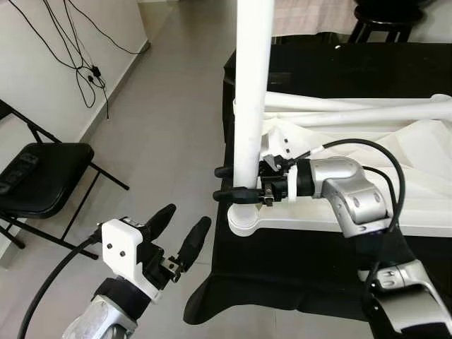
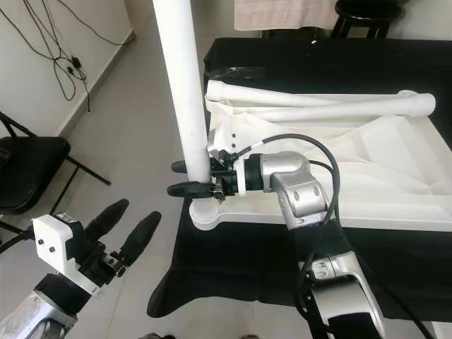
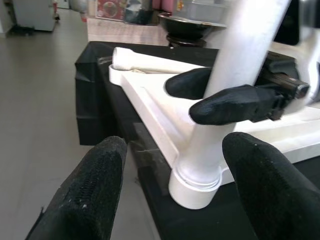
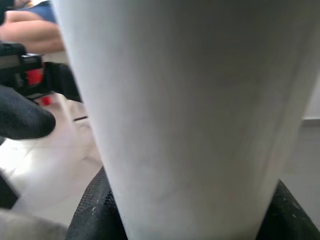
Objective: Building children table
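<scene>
Upright white table leg (image 1: 253, 85), standing in the corner socket of an upturned white tabletop (image 2: 381, 176) on a black-draped bench (image 1: 332, 282). Right claw (image 1: 233, 182) clamped low on the leg, just above the socket, black fingers on either side. Left claw (image 1: 178, 232) hovering off the bench corner over the floor, fingers spread wide, holding nothing, aimed at the leg's base. Two more white legs (image 2: 318, 106) lying across the tabletop. Black folding chair (image 1: 42, 176) near the wall. Probably light, rigid, smooth plastic, likely slippery; best gripped low near the socket. No brand, label or legible writing anywhere.
</scene>
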Robot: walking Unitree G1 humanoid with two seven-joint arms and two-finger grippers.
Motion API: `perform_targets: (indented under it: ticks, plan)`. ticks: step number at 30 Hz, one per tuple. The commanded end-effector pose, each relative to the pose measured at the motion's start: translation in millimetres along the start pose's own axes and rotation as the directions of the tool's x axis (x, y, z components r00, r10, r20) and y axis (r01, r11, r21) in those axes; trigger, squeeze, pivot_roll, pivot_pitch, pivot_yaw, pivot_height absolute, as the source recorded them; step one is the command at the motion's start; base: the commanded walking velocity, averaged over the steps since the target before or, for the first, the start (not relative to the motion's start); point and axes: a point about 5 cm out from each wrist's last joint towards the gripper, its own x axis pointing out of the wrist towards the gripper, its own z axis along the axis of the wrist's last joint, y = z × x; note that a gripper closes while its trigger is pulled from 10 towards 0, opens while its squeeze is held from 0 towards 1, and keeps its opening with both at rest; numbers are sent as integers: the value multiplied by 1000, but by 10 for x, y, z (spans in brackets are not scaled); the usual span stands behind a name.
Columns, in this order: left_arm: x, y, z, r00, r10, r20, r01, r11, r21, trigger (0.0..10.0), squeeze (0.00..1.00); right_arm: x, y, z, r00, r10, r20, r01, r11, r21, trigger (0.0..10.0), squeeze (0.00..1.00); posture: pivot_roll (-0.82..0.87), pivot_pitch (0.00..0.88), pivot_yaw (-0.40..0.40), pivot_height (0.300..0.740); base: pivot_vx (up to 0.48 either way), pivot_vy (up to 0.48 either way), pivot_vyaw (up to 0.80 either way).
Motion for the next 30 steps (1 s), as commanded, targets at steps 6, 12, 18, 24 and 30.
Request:
perform_targets:
  ticks: [6,12,18,24,30]
  plan:
    - [-16,15,-2,1000,-1,-9,1,1000,6,10000,0,84,171,-217,991,-135,-23,136,986,96,0,0,-20,164,30,740,0,0,0]
    - [3,73,-28,1000,-7,-17,7,1000,12,10000,0,141,443,-440,706,-679,-203,704,704,96,0,0,-48,138,58,740,0,0,0]
    - [20,98,-43,1000,-10,-23,10,1000,18,10000,0,126,229,-413,649,-729,-218,758,644,106,0,0,-42,129,56,740,0,0,0]
    - [23,98,-35,1000,-4,-18,4,1000,21,10000,0,246,70,-128,803,-595,-44,594,790,153,10000,1000,-34,131,56,740,0,0,0]
    - [19,68,-23,1000,-9,-17,10,1000,18,10000,0,207,66,125,964,-245,102,238,968,78,10000,1000,-19,145,51,740,0,0,0]
